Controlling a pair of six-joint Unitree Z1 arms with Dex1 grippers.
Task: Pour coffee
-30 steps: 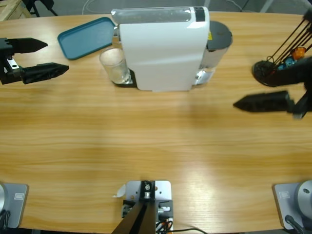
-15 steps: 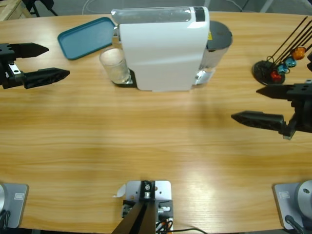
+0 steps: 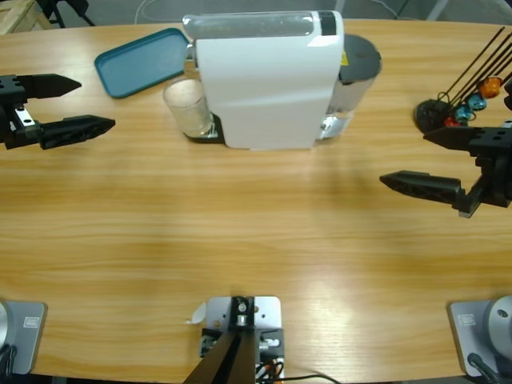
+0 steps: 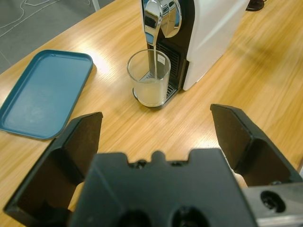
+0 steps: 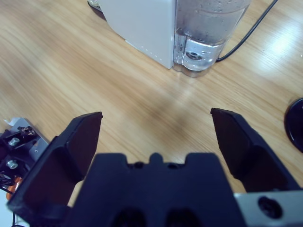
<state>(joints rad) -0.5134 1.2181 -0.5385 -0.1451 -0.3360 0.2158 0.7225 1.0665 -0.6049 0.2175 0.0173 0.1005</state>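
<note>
A clear glass tumbler (image 3: 186, 108) (image 4: 149, 78) stands under the spout of the white coffee machine (image 3: 268, 80) (image 4: 208, 33). A thin pale stream runs from the spout into it, and a low layer of pale coffee (image 4: 150, 93) lies at its bottom. My left gripper (image 3: 96, 102) (image 4: 156, 116) hovers open to the left of the tumbler, well apart from it and pointing at it. At the right side of the table my right gripper (image 3: 402, 158) (image 5: 156, 116) is open and holds nothing. It faces the back of the machine (image 5: 142, 23) with its water tank (image 5: 208, 28).
A teal tray (image 3: 140, 60) (image 4: 42, 92) lies at the back left, beside the tumbler. A black capsule stand (image 3: 456, 104) with coloured capsules is close behind the right gripper. A black cable (image 5: 251, 28) runs from the machine's rear.
The right gripper has turned so that both jaws show spread, and it has shifted slightly downward. The left gripper has barely moved.
</note>
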